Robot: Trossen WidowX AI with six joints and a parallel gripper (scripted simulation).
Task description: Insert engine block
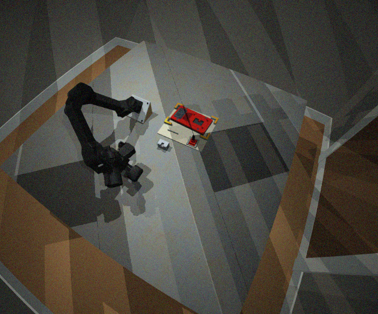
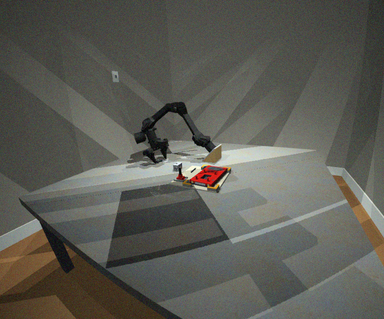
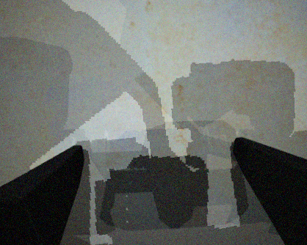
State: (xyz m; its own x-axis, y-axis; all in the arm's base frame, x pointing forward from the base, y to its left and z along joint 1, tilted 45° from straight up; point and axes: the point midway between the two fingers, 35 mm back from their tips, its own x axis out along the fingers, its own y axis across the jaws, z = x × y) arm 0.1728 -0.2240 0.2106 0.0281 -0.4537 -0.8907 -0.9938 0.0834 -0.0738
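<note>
The small light-grey engine block (image 1: 163, 144) (image 2: 176, 167) rests on the table just outside the cream board, with a dark slot in its top. The red car body (image 1: 204, 128) (image 2: 214, 174) lies flat on the board. Its opening (image 1: 198, 122) (image 2: 206, 177) looks dark and unfilled; the rib is too small to make out clearly. My gripper (image 1: 131, 161) (image 2: 161, 160) (image 3: 161, 148) is open and empty, pointing down over the table on the arm's side of the block, clear of it. The wrist view shows only bare table and shadows between the fingers, no block.
The cream board (image 1: 163, 130) (image 2: 188, 171) carries yellow corner guides around the body. A red piece with an upright black post (image 1: 192, 141) (image 2: 180, 176) stands near the block. A thin dark rod (image 1: 172, 131) (image 2: 193, 170) lies on the board. A wedge-shaped mount (image 1: 148, 114) (image 2: 213, 154) is at the arm's base.
</note>
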